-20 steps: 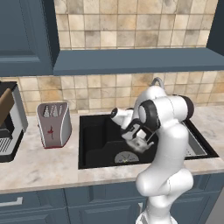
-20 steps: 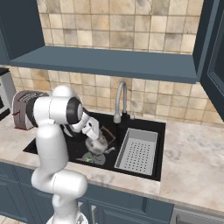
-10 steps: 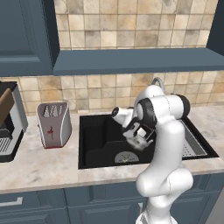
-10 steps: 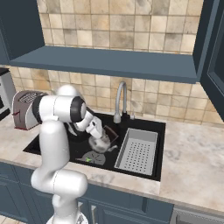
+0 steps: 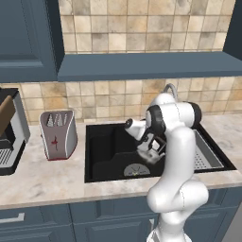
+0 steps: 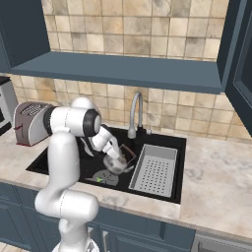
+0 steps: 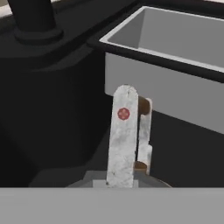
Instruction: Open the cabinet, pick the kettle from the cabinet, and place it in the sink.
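We are holding the kettle point(image 6: 116, 163) down low inside the sink point(image 6: 59, 158), just above its black floor and near the round drain point(image 6: 104, 177). Our gripper point(image 6: 119, 153) is squeezed shut on the kettle's handle point(image 7: 126, 136), which stands up close in front of the hand camera. From the left side we see the kettle point(image 5: 150, 154) hanging under the hand, over the drain point(image 5: 135, 170). The grey strainer tray point(image 6: 154, 170) sits in the right part of the sink, just beside the kettle, and the curved tap point(image 6: 134, 114) stands behind it. The toaster point(image 5: 57, 134) waits on the counter point(image 5: 42, 178) to the left, well apart from our work. We think the job is almost done, because the kettle is already inside the basin. To finish well, we should go down slowly until the bottom of the kettle rests flat on the sink floor. We should keep it upright so it does not tip over. We should stay away from the wall of the strainer tray so the kettle does not bump it. Only when the kettle sits still should we let the fingers go wide, then lift the hand straight up so it does not catch the handle.
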